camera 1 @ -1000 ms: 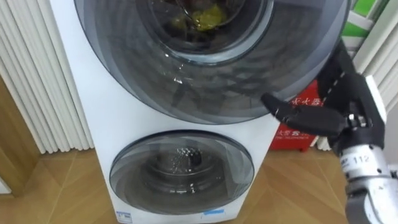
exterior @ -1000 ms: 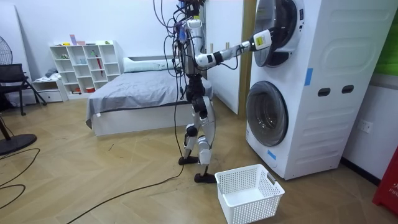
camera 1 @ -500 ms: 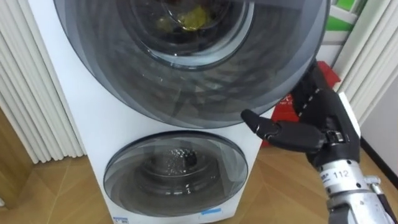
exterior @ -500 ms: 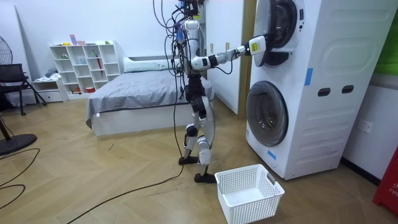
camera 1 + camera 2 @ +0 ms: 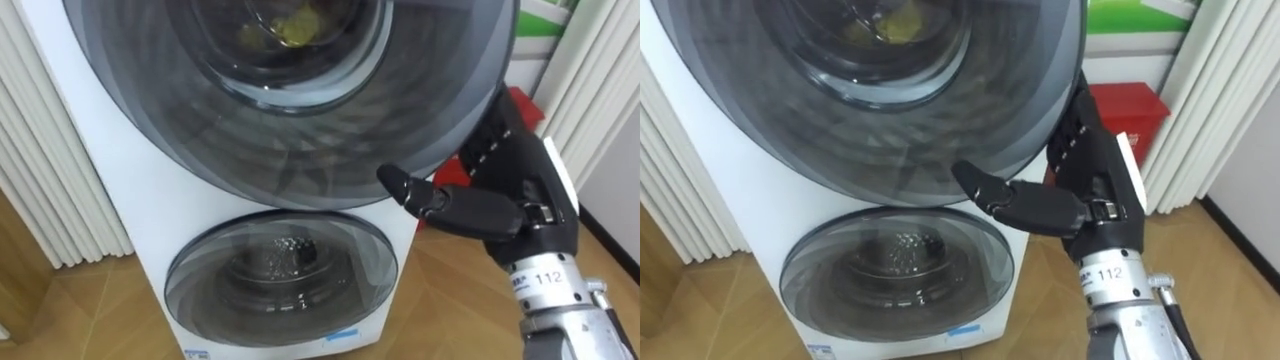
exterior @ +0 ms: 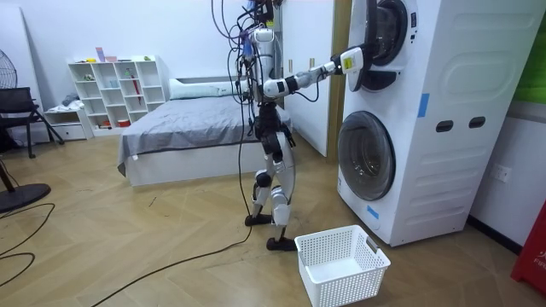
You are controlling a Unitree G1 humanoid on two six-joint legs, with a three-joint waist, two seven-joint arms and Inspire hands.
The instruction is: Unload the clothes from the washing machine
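Clothes (image 5: 292,24) are seen through the upper door (image 5: 300,130) of the washing machine (image 5: 120,210). The right hand (image 5: 500,210) is curled around the door's rim, holding the door. The door should be swung fully aside before reaching in.

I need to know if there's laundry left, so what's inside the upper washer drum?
Through the glass of the upper door, a yellow-green item shows in the dark behind it, probably clothing. The tinted door and the view's top edge hide the rest of the inside.
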